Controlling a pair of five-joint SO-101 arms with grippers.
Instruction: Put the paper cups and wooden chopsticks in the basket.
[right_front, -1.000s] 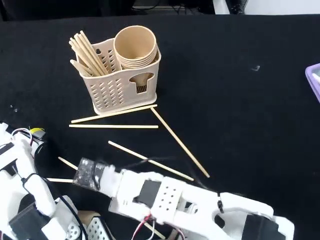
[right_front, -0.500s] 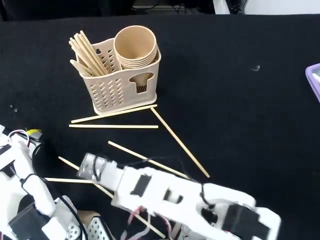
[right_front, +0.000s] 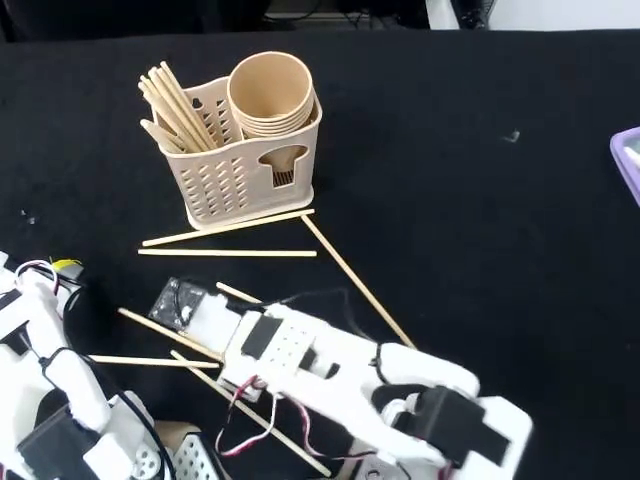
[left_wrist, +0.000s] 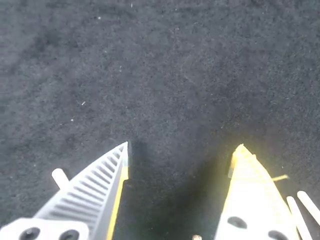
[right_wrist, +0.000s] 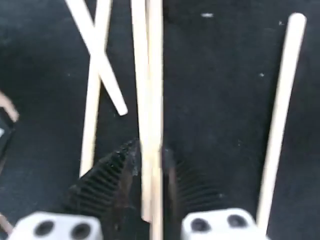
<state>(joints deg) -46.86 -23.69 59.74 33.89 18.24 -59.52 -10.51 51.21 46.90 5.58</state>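
Observation:
The beige basket (right_front: 235, 178) stands at the back left, holding stacked paper cups (right_front: 270, 90) and a bundle of chopsticks (right_front: 176, 105). Several loose chopsticks lie in front of it, among them a pair (right_front: 228, 240) and a long slanted one (right_front: 360, 287). My right gripper (right_front: 175, 302) is low over the sticks near the front left. In its wrist view it (right_wrist: 150, 165) is shut on two chopsticks (right_wrist: 150, 75) running side by side between its fingers. My left gripper (left_wrist: 182, 150) hangs open over bare black cloth at the front left corner.
More chopsticks (right_front: 150, 360) lie crossed between the two arms, and one (right_wrist: 280, 110) lies beside the right gripper. The left arm (right_front: 50, 400) fills the front left corner. A purple object (right_front: 627, 160) sits at the right edge.
The right arm has turned and come down lower, now covering the middle chopstick. More of the crossed sticks near the left arm is uncovered.

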